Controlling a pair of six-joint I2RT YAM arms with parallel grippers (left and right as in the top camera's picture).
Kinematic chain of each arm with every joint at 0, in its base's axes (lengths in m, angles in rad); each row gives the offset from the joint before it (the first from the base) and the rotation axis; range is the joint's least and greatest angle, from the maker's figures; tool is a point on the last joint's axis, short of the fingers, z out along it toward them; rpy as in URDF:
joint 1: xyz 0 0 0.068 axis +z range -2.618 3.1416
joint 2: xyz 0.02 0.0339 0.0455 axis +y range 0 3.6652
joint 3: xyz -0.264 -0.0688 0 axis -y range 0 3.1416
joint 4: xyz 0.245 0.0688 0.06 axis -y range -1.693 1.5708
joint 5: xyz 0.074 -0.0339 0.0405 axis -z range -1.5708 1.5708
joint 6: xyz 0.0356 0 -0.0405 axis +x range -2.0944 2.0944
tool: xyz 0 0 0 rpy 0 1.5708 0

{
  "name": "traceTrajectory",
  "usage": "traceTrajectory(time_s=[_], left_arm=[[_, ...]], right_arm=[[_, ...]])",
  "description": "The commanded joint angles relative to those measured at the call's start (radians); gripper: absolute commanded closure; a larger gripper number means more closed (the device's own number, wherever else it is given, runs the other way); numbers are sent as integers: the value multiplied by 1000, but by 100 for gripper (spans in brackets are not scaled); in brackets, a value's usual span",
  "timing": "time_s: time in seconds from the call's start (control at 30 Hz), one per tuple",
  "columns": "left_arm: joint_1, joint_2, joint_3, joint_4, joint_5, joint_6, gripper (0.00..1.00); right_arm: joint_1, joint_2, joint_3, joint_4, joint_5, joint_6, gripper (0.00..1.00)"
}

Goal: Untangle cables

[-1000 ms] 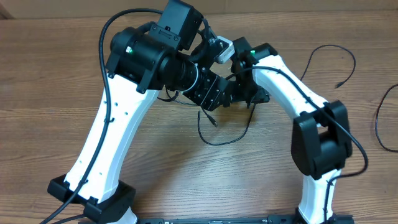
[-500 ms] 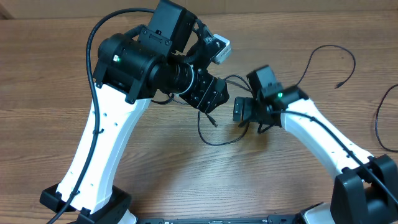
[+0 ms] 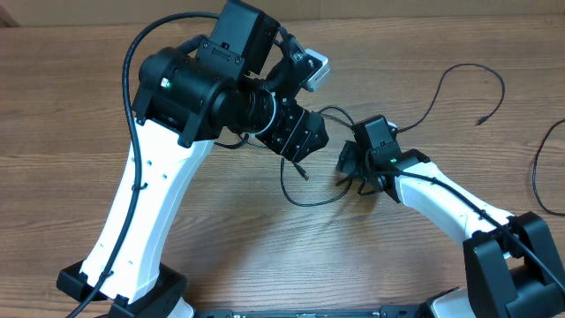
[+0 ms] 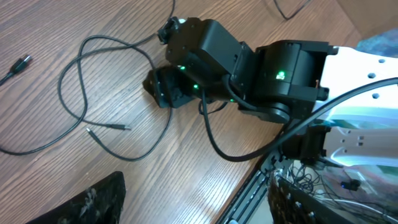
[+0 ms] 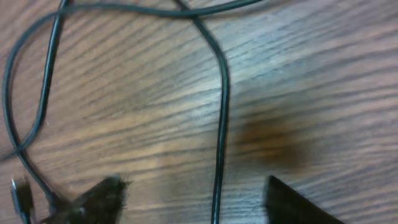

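"Hovering over a wooden table [image 3: 88, 132], two robot arms face each other in the overhead view. Where do the cables lie?"

"One thin black loop [image 3: 313, 203] lies on the wood between the left gripper [image 3: 300, 141] and the right gripper [image 3: 350, 165], near both. A second cord ends in a small plug [image 3: 481, 119] well off to the robot's right. A third cord [image 3: 536, 181] curves at the frame's right edge."

"And the left wrist camera?"

"It looks across at the right gripper, which is set low over the wood beside the looping strands [image 4: 60, 93]. A bare connector end [image 4: 109, 126] lies just beside those loops, and a second plug [image 4: 22, 62] sits at the far left. The left fingers [image 4: 93, 199] show as dark shapes in the bottom corners. They stand spread with nothing between them."

"The right wrist camera?"

"It sits close to the wood. One strand [image 5: 221, 124] runs down the frame between the blurred right fingers [image 5: 99, 199], which stand wide apart and clasp no cord. More cord crosses the top and curves down the left side."
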Motion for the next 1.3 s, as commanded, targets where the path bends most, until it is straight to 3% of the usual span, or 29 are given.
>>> traceTrajectory(time_s=[0.0,0.1,0.2,0.37,0.47,0.53,0.83,0.87,0.93,0.97,1.17,1.27], left_arm=[[0,-25,8,6,29,2,27],[0,-25,8,9,29,2,26],[0,-25,8,8,29,0,26],[0,-25,8,9,29,-6,26],[0,-25,8,9,29,-6,26],[0,-25,8,9,29,-6,26],[0,-25,8,13,29,-10,26],[0,-25,8,13,29,-10,26],[0,-25,8,16,29,-10,26],[0,-25,8,20,29,-10,26],[0,-25,8,39,30,-17,26],[0,-25,8,39,30,-17,26]], right_arm=[[5,8,1,6,56,33,38],[5,8,1,5,98,58,37],[5,19,0,5,115,82,30],[5,63,-1,9,130,82,30],[5,97,-1,21,130,85,37],[5,104,-1,31,129,85,52],[5,168,-1,34,125,81,53],[5,176,-1,34,117,81,60],[5,176,-1,35,113,81,64],[5,176,-1,40,113,81,74],[5,176,-1,37,110,69,96],[5,176,-1,34,109,70,96]])
